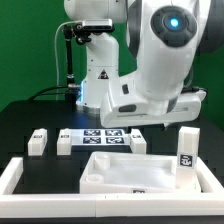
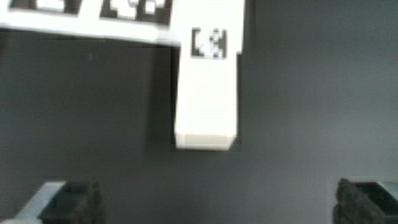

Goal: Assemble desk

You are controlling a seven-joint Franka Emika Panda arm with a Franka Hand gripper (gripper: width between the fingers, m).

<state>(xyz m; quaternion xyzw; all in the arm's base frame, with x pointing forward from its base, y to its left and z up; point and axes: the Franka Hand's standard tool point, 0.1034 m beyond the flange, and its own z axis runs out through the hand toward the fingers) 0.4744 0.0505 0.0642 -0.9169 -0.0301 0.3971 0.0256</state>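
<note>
The desk leg point(image 2: 208, 90), a stiff, light-looking white plastic block lying on the dark table point(image 2: 89, 120) with its tagged end just beside the marker board point(image 2: 107, 25), looks smooth and slippery, so we judge our spread, empty hand point(image 2: 214, 205) should pinch its long flat sides midway.

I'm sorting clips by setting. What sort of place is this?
Most likely a robotics lab bench, not a home or workshop: a robot arm stands over a black table, a marker board of printed tags lies on it, and a plain green backdrop hangs behind.
</note>
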